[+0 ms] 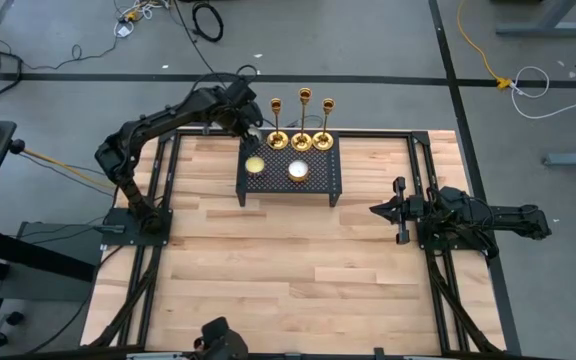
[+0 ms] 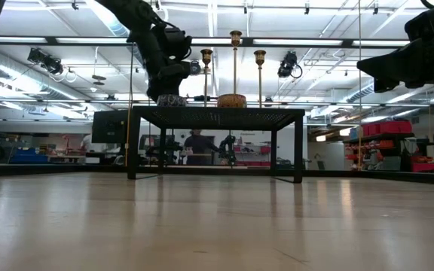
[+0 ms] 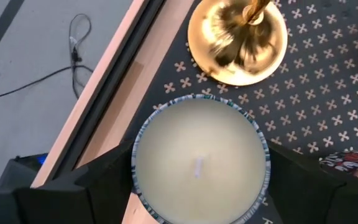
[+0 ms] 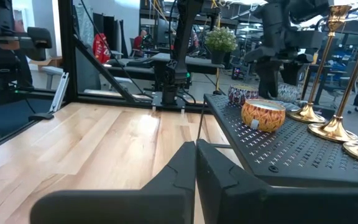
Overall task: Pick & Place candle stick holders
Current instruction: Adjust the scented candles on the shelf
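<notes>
Left gripper (image 3: 197,186) over the rack (image 1: 320,180), fingers (image 3: 98,180) apart around a white candle (image 3: 199,162), clamped on it. Three candlesticks (image 1: 303,125) stand along rack's far edge. Right gripper (image 4: 196,162) waits over desk (image 1: 288,270), fingers together.

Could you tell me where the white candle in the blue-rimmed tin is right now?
In the high view, the white candle sits on the black mesh rack, at its left end, just left of the leftmost candlestick.
</notes>
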`<state>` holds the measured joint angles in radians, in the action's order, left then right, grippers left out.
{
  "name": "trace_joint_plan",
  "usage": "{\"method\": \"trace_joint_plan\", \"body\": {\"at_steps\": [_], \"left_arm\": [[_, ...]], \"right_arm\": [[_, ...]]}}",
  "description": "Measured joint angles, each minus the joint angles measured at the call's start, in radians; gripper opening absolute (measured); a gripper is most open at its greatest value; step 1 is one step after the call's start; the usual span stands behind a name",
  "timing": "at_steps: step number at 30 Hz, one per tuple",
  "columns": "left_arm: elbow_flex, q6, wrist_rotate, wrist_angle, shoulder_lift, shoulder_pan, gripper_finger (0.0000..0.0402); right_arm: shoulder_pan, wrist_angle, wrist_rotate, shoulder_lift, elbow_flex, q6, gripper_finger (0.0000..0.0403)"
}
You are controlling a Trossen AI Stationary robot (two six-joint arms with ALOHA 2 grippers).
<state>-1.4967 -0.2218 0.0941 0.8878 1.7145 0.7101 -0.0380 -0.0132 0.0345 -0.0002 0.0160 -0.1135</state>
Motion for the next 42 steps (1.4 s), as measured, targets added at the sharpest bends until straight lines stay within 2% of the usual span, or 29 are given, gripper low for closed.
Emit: {"method": "trace_joint_plan", "body": {"at_steps": [36,42], "left_arm": [[-0.003,0.000,0.015,-0.024,0.045,0.000,0.0319],[0.000,0.001,0.026,-0.012,0.049,0.000,0.0331]], "right_arm": [[0.000,0.000,0.000,0.000,0.000,0.000,0.0013],[0.000,0.000,0.000,0.000,0.000,0.000,0.0013]]}}
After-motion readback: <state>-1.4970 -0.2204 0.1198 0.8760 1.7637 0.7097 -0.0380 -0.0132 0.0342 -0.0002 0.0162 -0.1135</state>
